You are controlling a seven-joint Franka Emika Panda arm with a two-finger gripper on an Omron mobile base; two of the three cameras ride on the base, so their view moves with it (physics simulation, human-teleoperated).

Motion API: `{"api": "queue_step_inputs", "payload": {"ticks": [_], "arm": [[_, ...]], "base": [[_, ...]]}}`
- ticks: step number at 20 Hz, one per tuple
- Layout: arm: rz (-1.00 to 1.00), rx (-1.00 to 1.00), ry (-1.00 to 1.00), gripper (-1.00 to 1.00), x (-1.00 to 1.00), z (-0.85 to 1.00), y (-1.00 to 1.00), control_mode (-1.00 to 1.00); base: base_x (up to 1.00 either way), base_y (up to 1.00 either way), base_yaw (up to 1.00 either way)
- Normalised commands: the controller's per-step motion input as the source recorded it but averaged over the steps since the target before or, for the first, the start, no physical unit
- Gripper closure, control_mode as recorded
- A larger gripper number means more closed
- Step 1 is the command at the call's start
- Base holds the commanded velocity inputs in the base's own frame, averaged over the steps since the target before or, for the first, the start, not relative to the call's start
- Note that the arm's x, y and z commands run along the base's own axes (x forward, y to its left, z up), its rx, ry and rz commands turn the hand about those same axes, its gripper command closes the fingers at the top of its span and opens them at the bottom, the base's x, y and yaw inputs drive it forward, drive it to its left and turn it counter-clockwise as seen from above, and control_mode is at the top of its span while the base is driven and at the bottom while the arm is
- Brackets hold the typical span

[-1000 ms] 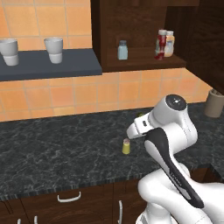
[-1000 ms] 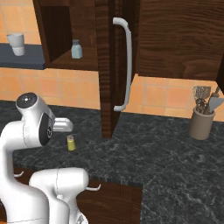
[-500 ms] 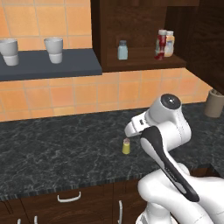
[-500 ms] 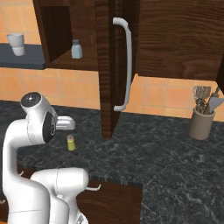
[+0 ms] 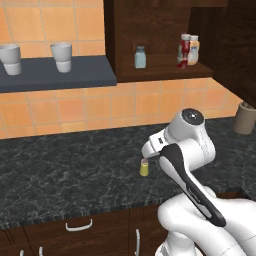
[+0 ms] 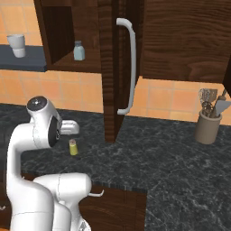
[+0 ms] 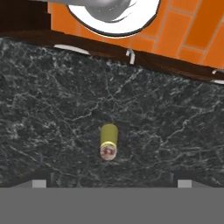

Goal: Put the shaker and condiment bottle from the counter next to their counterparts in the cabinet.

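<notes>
Yellow and upright, the shaker stands alone on your black tabletop, directly below the hand, whose fingers are spread wide, presumably to straddle it for a lift to the cabinet.

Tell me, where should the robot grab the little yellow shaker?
Probably around its yellow body, just under the cap, coming straight down from above. The shaker stands upright and alone on the counter, so the round sides are free all around. The open fingers already hang above it, wide enough to slip past the cap.
</notes>
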Motion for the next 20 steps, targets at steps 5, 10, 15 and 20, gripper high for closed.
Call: {"api": "queue_step_inputs", "payload": {"ticks": [5,10,15,20], "arm": [[0.05,0.00,0.00,-1.00,0.17,-0.23,0.00,-1.00],[0.01,-0.02,0.00,-1.00,0.31,-0.29,0.00,-1.00],[0.00,-0.03,0.00,-1.00,0.36,-0.31,0.00,-1.00],[0.00,0.00,0.00,-1.00,0.22,-0.25,0.00,-1.00]], "base": [[0.00,0.00,0.00],[0.00,0.00,0.00],[0.00,0.00,0.00],[0.00,0.00,0.00]]}}
